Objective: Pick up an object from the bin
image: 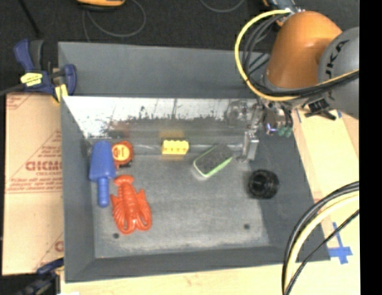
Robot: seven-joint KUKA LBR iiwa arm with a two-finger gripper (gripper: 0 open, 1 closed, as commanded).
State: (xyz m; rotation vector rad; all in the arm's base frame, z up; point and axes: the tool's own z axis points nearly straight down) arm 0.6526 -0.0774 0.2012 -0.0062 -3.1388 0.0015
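Observation:
My gripper [247,147] hangs over the upper right part of the bin, under the arm's orange cover. Its lower end is just right of a flat grey pad with a green edge [212,162], which lies tilted near the bin's middle; whether they touch I cannot tell. A black round cap-like thing [262,184] lies on the bin floor below and slightly right of the gripper. A yellow toy brick [175,147] sits to the left of the pad, near the back wall.
At the left of the bin lie a blue scoop [101,168], a round orange and yellow tape measure [122,153] and a red toy lobster [130,206]. The arm and its cables come in over the right rim.

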